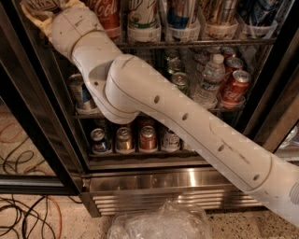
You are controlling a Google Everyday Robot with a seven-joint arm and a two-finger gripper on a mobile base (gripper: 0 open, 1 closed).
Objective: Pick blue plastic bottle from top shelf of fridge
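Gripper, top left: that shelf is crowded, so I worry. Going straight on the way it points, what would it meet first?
Probably the tea bottle at the left end of the top shelf, just above the gripper. Both are cut off at the edge, so depth is unclear.

Speckled terrazzo floor (233, 225); tangled cables (18, 212) left; crumpled clear plastic (159, 225) front.

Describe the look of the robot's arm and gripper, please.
The arm is off-white, built of thick rounded tube segments with bulging joints. Small dark round holes dot its long segment, and thin seams ring its ends. No cables show on it. The gripper, in the top left corner, looks tan.
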